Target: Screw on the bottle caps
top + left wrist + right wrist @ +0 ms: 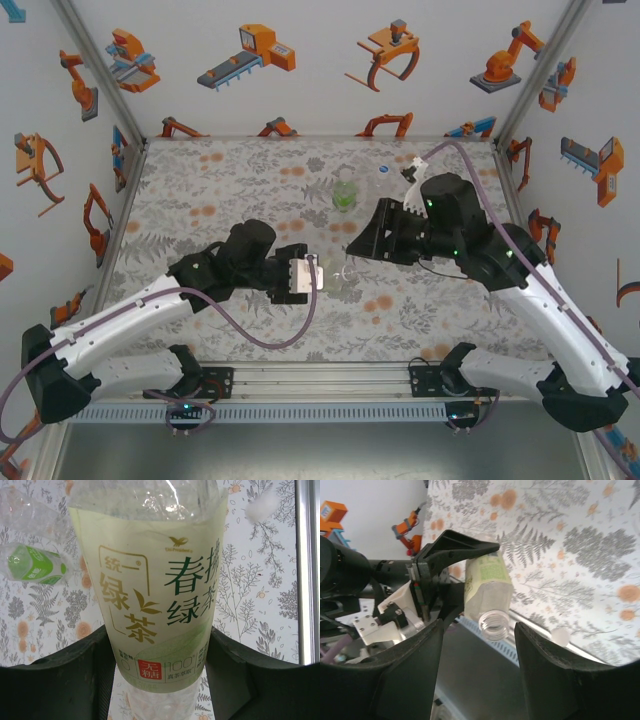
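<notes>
Lettering on the pale yellow label of the tea bottle [150, 605] reads 统一 绿茶 in gold and 春拂绿茶 in dark green. A small "Uni-President" mark sits above it, and a red tag lower down says 无糖, beside "100". Three bottles are in sight. The other two lie together on the flower-patterned worktop [580, 540], towards its far edge. One is the green-labelled bottle [35, 566], whose print is too blurred to read, and the other is a clear unlabelled bottle [25, 510] just to the right of it. One white cap [560, 636] is in sight, apart from all three bottles.

The left jaws are clenched on the tea bottle's labelled body, one finger pressed against each side, holding it off the worktop near the middle. Its threaded neck is uncapped and points toward the right arm. The right jaws stand released, and the bottle's mouth sits beyond their tips, touching neither finger.
</notes>
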